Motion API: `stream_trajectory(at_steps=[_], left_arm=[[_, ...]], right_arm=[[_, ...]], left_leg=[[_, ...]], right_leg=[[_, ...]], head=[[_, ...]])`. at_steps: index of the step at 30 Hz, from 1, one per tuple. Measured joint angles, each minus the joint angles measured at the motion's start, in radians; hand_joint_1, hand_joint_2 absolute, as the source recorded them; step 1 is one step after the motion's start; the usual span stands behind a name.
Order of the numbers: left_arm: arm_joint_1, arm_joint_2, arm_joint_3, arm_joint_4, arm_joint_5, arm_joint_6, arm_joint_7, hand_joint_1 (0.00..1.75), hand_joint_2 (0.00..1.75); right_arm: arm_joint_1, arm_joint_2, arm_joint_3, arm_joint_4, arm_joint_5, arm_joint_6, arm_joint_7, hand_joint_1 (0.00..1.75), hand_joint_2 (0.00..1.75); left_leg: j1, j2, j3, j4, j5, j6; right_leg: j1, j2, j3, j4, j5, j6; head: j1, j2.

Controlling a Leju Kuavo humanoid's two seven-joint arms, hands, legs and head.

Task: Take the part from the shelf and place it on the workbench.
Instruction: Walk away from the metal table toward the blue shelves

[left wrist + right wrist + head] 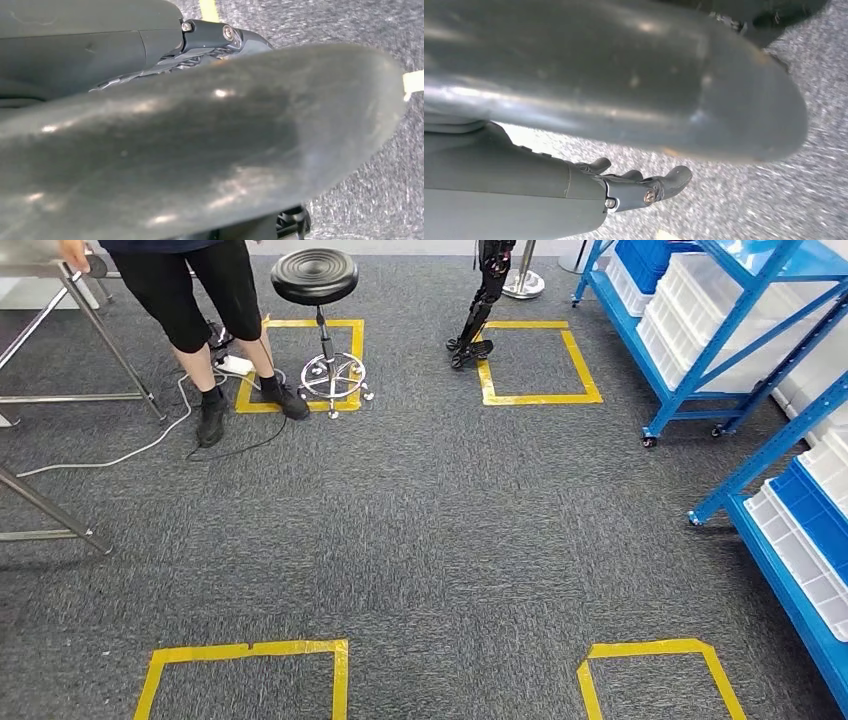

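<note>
Blue shelves [700, 360] carrying white bins [690, 290] stand at the right in the head view. A nearer shelf [790, 580] holds a blue bin [815, 505] and white bins. Which bin holds the part I cannot tell. Metal workbench legs [110, 340] rise at the far left. My left hand [200, 140] hangs over the carpet, its thick thumb close to the camera, fingers [225, 35] stretched out behind it, holding nothing. My right hand [614, 100] also hangs over the carpet, fingers [649, 187] extended and apart, nothing in it.
A person [190, 300] in black stands by the workbench at the upper left. A black stool [316, 280] and another robot's dark legs [480, 310] stand on yellow tape squares [540, 395]. A white cable [150, 440] trails on the grey carpet. More tape squares [250, 650] lie near me.
</note>
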State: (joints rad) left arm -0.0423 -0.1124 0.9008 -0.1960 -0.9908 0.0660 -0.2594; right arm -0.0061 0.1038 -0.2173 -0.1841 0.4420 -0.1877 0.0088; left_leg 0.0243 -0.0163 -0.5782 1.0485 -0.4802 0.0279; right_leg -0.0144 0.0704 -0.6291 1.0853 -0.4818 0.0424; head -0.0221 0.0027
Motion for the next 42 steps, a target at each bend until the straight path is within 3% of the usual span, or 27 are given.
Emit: stream_trajectory(at_steps=[2, 4, 5, 7, 9, 10, 12, 13, 14, 16, 18, 19, 20, 21, 23, 24, 26, 28, 30, 32, 34, 35, 37, 38, 40, 41, 42], left_arm=[[0.002, 0.0, 0.0, 0.0, -0.002, 0.0, 0.002, 0.0, 0.0], [0.004, 0.0, 0.001, 0.0, -0.002, 0.0, 0.003, 0.0, 0.0], [0.003, 0.0, 0.001, 0.0, -0.002, 0.0, 0.003, 0.0, 0.0], [0.002, 0.0, 0.001, 0.0, -0.002, 0.0, 0.003, 0.0, 0.0], [0.003, 0.0, 0.001, 0.0, -0.003, 0.0, 0.002, 0.0, 0.0], [0.003, 0.001, 0.002, 0.0, -0.003, 0.001, 0.002, 0.0, 0.0], [0.001, 0.0, 0.002, -0.001, -0.005, 0.002, 0.001, 0.0, 0.0], [-0.002, -0.001, 0.002, -0.001, -0.006, 0.003, 0.0, 0.0, 0.0], [-0.003, -0.001, 0.003, -0.001, -0.008, 0.003, -0.001, 0.0, 0.0], [-0.002, -0.002, 0.004, -0.001, -0.012, 0.003, -0.002, 0.0, 0.0], [0.002, -0.002, 0.006, -0.001, -0.015, 0.003, 0.0, 0.0, 0.0], [0.004, -0.002, 0.007, -0.001, -0.016, 0.003, 0.001, 0.0, 0.0], [0.005, -0.002, 0.008, -0.001, -0.017, 0.003, 0.003, 0.0, 0.0], [0.005, -0.001, 0.008, -0.001, -0.018, 0.003, 0.003, 0.0, 0.0], [0.006, 0.0, 0.008, -0.001, -0.019, 0.003, 0.004, 0.0, 0.0], [0.005, 0.0, 0.008, -0.001, -0.02, 0.003, 0.004, 0.0, 0.0], [0.002, 0.0, 0.009, -0.001, -0.023, 0.002, 0.005, 0.0, 0.0], [-0.002, 0.0, 0.009, -0.001, -0.025, 0.002, 0.005, 0.0, 0.0], [-0.003, 0.0, 0.01, -0.001, -0.025, 0.002, 0.005, 0.0, 0.0], [-0.002, 0.0, 0.011, -0.002, -0.026, 0.001, 0.005, 0.0, 0.0], [0.001, 0.0, 0.012, -0.002, -0.026, 0.0, 0.005, 0.0, 0.0], [0.001, 0.0, 0.012, -0.002, -0.026, 0.0, 0.005, 0.0, 0.0], [0.001, 0.0, 0.012, -0.002, -0.026, 0.0, 0.005, 0.0, 0.0], [0.001, 0.0, 0.012, -0.002, -0.026, 0.0, 0.005, 0.0, 0.0], [0.002, -0.001, 0.012, -0.002, -0.026, 0.0, 0.005, 0.0, 0.0], [0.002, -0.001, 0.012, -0.002, -0.026, 0.0, 0.005, 0.0, 0.0], [0.001, -0.001, 0.012, -0.002, -0.026, 0.0, 0.005, 0.0, 0.0]], right_arm=[[-0.003, 0.0, 0.0, 0.0, 0.0, 0.001, 0.0, 0.0, 0.0], [-0.004, 0.001, 0.0, 0.0, 0.001, 0.001, 0.001, 0.0, 0.0], [-0.002, 0.001, 0.0, 0.0, 0.002, 0.001, 0.001, 0.0, 0.0], [-0.001, 0.001, 0.0, 0.0, 0.003, 0.001, 0.002, 0.0, 0.0], [-0.005, 0.001, 0.0, 0.0, 0.004, 0.001, 0.002, 0.0, 0.0], [-0.007, 0.002, 0.0, 0.0, 0.005, 0.001, 0.002, 0.0, 0.0], [-0.008, 0.002, 0.0, 0.0, 0.008, 0.001, 0.002, 0.0, 0.0], [-0.006, 0.002, 0.0, 0.0, 0.009, 0.001, 0.002, 0.0, 0.0], [-0.004, 0.002, 0.0, 0.0, 0.011, 0.001, 0.002, 0.0, 0.0], [-0.004, 0.003, 0.0, 0.0, 0.012, 0.001, 0.003, 0.0, 0.0], [-0.006, 0.005, 0.0, 0.0, 0.015, 0.001, 0.003, 0.0, 0.0], [-0.006, 0.005, 0.0, 0.0, 0.016, 0.001, 0.003, 0.0, 0.0], [-0.006, 0.006, 0.0, 0.0, 0.017, 0.001, 0.003, 0.0, 0.0], [-0.005, 0.006, 0.0, 0.0, 0.017, 0.001, 0.003, 0.0, 0.0], [-0.005, 0.006, 0.0, 0.0, 0.017, 0.001, 0.004, 0.0, 0.0], [-0.005, 0.006, 0.0, 0.0, 0.018, 0.001, 0.005, 0.0, 0.0], [-0.005, 0.005, 0.0, 0.0, 0.018, 0.001, 0.007, 0.0, 0.0], [-0.001, 0.004, 0.0, 0.0, 0.019, 0.001, 0.009, 0.0, 0.0], [0.001, 0.003, 0.0, 0.0, 0.02, 0.0, 0.01, 0.0, 0.0], [-0.001, 0.004, 0.0, 0.0, 0.021, 0.0, 0.01, 0.0, 0.0], [-0.002, 0.004, 0.0, 0.0, 0.021, 0.0, 0.01, 0.0, 0.0], [-0.001, 0.004, 0.0, 0.0, 0.021, 0.0, 0.01, 0.0, 0.0], [0.001, 0.003, 0.0, 0.0, 0.021, 0.0, 0.01, 0.0, 0.0], [0.0, 0.003, 0.0, 0.0, 0.021, 0.0, 0.01, 0.0, 0.0], [-0.005, 0.003, 0.0, 0.0, 0.022, 0.0, 0.01, 0.0, 0.0], [-0.007, 0.003, 0.0, 0.0, 0.022, 0.0, 0.011, 0.0, 0.0], [-0.007, 0.003, 0.0, 0.0, 0.022, 0.0, 0.011, 0.0, 0.0]], left_leg=[[-0.005, 0.029, -0.002, -0.001, -0.001, 0.007], [-0.008, 0.059, -0.003, -0.001, -0.003, 0.009], [-0.008, 0.072, -0.003, -0.001, -0.003, 0.008], [-0.009, 0.096, 0.0, -0.001, -0.006, 0.006], [-0.013, 0.117, 0.006, -0.001, -0.012, -0.004], [-0.014, 0.128, 0.01, -0.002, -0.015, -0.01], [-0.012, 0.148, 0.021, -0.007, -0.02, -0.024], [-0.009, 0.138, 0.026, -0.005, -0.024, -0.03], [-0.007, 0.113, 0.025, 0.01, -0.037, -0.034], [-0.003, 0.043, -0.009, 0.096, -0.092, -0.037], [-0.004, 0.016, -0.072, 0.218, -0.146, -0.037], [-0.004, 0.013, -0.094, 0.251, -0.148, -0.037], [-0.003, 0.012, -0.1, 0.247, -0.129, -0.037], [-0.002, 0.008, -0.087, 0.206, -0.092, -0.037], [0.002, -0.025, -0.034, 0.078, -0.017, -0.037], [0.002, -0.04, -0.016, 0.033, 0.002, -0.036], [-0.003, -0.049, -0.006, 0.007, 0.006, -0.029], [-0.004, -0.029, -0.006, 0.002, 0.009, -0.015], [-0.003, -0.006, -0.005, -0.002, 0.013, -0.001], [-0.006, 0.02, -0.007, -0.004, 0.012, 0.008], [-0.01, 0.051, -0.008, -0.004, 0.009, 0.01], [-0.011, 0.065, -0.008, -0.004, 0.008, 0.011], [-0.011, 0.09, -0.006, -0.004, 0.006, 0.009], [-0.012, 0.1, -0.003, -0.003, 0.004, 0.006], [-0.017, 0.121, 0.004, -0.003, -0.002, -0.004], [-0.018, 0.132, 0.008, -0.004, -0.006, -0.01], [-0.018, 0.143, 0.014, -0.007, -0.008, -0.017]], right_leg=[[0.001, -0.05, -0.074, 0.142, -0.059, -0.008], [0.0, -0.06, -0.119, 0.227, -0.083, -0.003], [0.0, -0.064, -0.11, 0.208, -0.071, 0.004], [0.002, -0.098, -0.034, 0.066, -0.021, 0.016], [0.009, -0.144, 0.029, -0.052, 0.016, 0.015], [0.014, -0.154, 0.038, -0.072, 0.022, 0.008], [0.018, -0.132, 0.039, -0.077, 0.027, -0.007], [0.015, -0.119, 0.045, -0.082, 0.032, -0.014], [0.011, -0.106, 0.052, -0.086, 0.037, -0.021], [0.003, -0.081, 0.064, -0.092, 0.044, -0.031], [0.004, -0.052, 0.067, -0.091, 0.042, -0.035], [0.005, -0.035, 0.069, -0.091, 0.042, -0.036], [0.006, -0.017, 0.071, -0.09, 0.041, -0.036], [0.005, 0.0, 0.074, -0.089, 0.04, -0.035], [0.004, 0.031, 0.077, -0.083, 0.035, -0.029], [0.005, 0.043, 0.075, -0.079, 0.032, -0.024], [0.006, 0.06, 0.062, -0.077, 0.029, -0.014], [0.001, 0.067, 0.052, -0.077, 0.029, -0.006], [0.002, 0.022, 0.03, -0.032, 0.005, -0.006], [0.003, -0.04, -0.034, 0.093, -0.052, -0.012], [0.002, -0.059, -0.097, 0.211, -0.093, -0.011], [0.002, -0.062, -0.103, 0.221, -0.091, -0.005], [0.003, -0.076, -0.053, 0.124, -0.049, 0.01], [0.006, -0.102, -0.012, 0.046, -0.024, 0.013], [0.013, -0.142, 0.042, -0.059, 0.01, 0.007], [0.017, -0.149, 0.048, -0.075, 0.015, -0.001], [0.019, -0.137, 0.048, -0.076, 0.017, -0.008]], head=[[0.003, 0.0], [0.003, 0.0], [0.003, 0.0], [0.004, 0.0], [0.004, 0.0], [0.004, 0.0], [0.003, 0.0], [0.002, 0.0], [0.0, 0.0], [-0.004, 0.0], [-0.006, 0.0], [-0.006, 0.0], [-0.006, 0.0], [-0.006, 0.0], [-0.006, 0.0], [-0.007, 0.0], [-0.008, 0.0], [-0.008, 0.0], [-0.004, 0.0], [0.001, 0.0], [0.003, 0.0], [0.003, 0.0], [0.003, 0.0], [0.003, 0.0], [0.003, 0.0], [0.003, 0.0], [0.002, 0.0]])
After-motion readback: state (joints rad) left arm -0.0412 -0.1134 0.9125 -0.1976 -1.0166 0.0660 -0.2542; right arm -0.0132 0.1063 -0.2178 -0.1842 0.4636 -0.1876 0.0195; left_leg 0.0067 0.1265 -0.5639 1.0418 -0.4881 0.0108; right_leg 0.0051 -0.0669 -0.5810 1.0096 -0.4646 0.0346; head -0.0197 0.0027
